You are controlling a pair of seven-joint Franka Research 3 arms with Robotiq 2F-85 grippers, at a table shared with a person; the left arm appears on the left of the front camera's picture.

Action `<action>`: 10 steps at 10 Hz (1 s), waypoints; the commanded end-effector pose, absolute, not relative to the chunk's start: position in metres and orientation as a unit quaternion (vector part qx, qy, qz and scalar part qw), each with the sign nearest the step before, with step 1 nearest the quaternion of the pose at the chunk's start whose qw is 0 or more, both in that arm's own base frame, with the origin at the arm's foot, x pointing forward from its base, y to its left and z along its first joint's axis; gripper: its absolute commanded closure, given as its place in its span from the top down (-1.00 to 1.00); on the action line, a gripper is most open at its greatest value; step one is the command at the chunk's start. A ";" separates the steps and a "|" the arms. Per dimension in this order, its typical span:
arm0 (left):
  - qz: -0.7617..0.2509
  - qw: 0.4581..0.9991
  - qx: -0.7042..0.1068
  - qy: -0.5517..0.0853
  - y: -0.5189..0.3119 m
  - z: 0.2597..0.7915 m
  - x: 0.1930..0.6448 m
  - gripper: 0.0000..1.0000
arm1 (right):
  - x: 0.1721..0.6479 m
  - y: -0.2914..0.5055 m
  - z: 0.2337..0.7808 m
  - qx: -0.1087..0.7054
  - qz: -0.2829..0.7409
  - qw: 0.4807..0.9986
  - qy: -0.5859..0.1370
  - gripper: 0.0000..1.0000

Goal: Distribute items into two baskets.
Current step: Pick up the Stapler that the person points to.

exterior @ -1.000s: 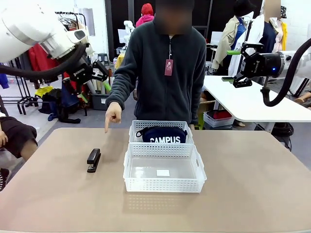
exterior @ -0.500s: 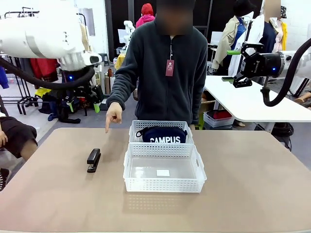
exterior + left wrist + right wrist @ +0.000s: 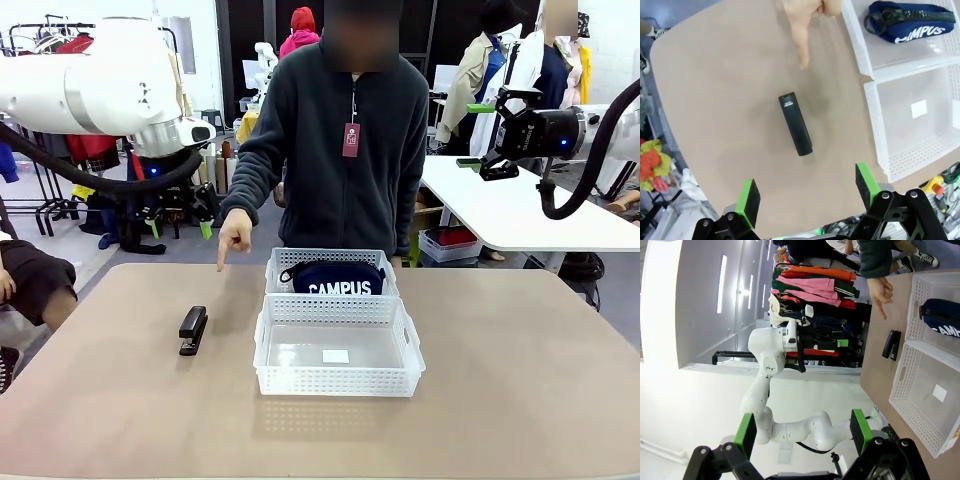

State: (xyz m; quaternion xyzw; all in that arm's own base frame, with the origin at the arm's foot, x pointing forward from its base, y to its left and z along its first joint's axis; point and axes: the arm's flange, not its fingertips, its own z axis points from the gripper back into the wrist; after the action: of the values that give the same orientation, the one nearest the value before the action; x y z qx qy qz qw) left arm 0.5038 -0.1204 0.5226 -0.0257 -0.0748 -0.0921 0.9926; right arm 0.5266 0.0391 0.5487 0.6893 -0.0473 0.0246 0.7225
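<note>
Observe that the left gripper [image 3: 180, 224] hangs in the air over the far-left part of the table [image 3: 520, 400], pointing down, with its jaws spread wide and nothing between them. In the left wrist view, its green pads [image 3: 750, 196] frame bare table top, and the stapler [image 3: 795, 131] lies further out, apart from both pads. The right gripper [image 3: 475, 135] is raised well off to the right, level with the person's chest and clear of the table; its jaws are likewise wide apart and empty. Locate the black stapler on the table surface, lying flat to the left of the near basket [image 3: 335, 380] and not touching it. The near basket holds only a small white label on its floor. The far basket [image 3: 330, 254] sits directly behind the near basket, wall against wall, and contains the navy pouch [image 3: 333, 278], with its white "CAMPUS" lettering facing the robot. The person stands at the far edge of the table. The person's hand [image 3: 232, 236] is held just left of the far basket, index finger extended downward toward the table top beyond the stapler, without touching it.
</note>
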 end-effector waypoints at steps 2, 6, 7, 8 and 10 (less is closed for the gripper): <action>-0.092 0.993 -0.026 -0.075 -0.120 0.523 0.504 1.00 | 0.526 0.039 0.551 0.690 0.025 0.722 -0.048 1.00; -0.005 0.996 0.041 -0.081 -0.108 0.465 0.524 1.00 | 0.526 0.039 0.551 0.690 0.025 0.722 -0.048 1.00; -0.006 0.997 0.038 -0.067 -0.107 0.450 0.527 1.00 | 0.526 0.039 0.551 0.690 0.025 0.722 -0.048 1.00; -0.014 0.999 0.028 -0.044 -0.108 0.432 0.529 1.00 | 0.526 0.039 0.551 0.690 0.025 0.722 -0.048 1.00; -0.024 0.999 0.022 -0.031 -0.110 0.404 0.529 1.00 | 0.526 0.039 0.551 0.690 0.025 0.722 -0.048 1.00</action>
State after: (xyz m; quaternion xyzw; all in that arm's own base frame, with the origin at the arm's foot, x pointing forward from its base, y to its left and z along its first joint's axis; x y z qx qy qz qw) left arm 0.5294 -0.1088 0.4073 0.0269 -0.0260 -0.0238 0.9990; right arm 0.5267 0.0391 0.5486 0.6893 -0.0472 0.0245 0.7225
